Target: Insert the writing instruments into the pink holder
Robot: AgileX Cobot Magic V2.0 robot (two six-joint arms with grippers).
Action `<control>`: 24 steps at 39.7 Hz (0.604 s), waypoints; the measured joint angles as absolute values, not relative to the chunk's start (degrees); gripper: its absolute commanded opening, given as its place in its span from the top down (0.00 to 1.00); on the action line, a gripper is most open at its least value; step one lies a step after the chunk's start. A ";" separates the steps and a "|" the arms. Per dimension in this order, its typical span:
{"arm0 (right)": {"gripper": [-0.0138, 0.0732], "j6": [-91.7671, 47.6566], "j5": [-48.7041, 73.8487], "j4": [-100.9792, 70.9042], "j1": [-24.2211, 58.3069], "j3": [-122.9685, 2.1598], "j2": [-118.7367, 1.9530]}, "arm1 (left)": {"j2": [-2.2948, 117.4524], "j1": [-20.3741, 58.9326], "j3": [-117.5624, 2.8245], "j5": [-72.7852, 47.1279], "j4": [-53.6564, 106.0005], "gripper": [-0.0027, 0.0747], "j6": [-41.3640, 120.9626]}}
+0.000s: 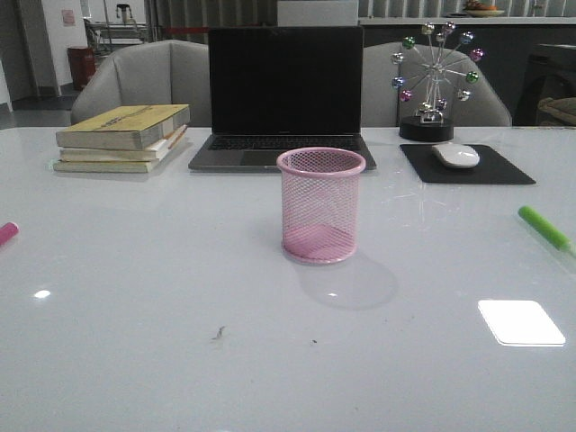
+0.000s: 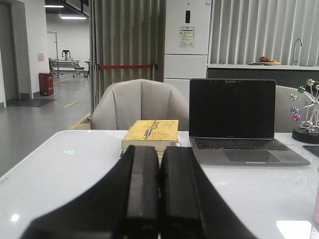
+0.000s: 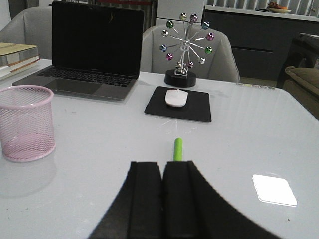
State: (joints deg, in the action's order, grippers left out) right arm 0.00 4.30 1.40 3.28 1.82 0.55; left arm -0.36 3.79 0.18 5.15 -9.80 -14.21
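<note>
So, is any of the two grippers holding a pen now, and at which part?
No, nothing is held. Both the left gripper and the right gripper have their jaws shut on nothing. The green pen and the pink pen lie on the table.

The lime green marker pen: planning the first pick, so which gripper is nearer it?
Right. The lime green marker pen lies just beyond the shut right gripper. The left gripper, also shut, shows no pen nearby.
</note>
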 measured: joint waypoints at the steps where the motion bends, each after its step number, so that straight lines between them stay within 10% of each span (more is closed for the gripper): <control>1: 0.78 0.00 4.15 1.40 3.28 1.82 0.55 | -0.36 3.79 0.18 5.15 -9.80 0.83 -14.21; 15: 0.78 0.70 -2.48 -1.69 3.28 -0.43 0.55 | -0.36 3.79 -3.95 0.00 -11.21 0.83 -14.21; 24: 0.78 0.72 19.34 1.54 3.28 -20.24 0.42 | 0.90 3.79 -20.63 -12.58 -16.58 0.83 -14.21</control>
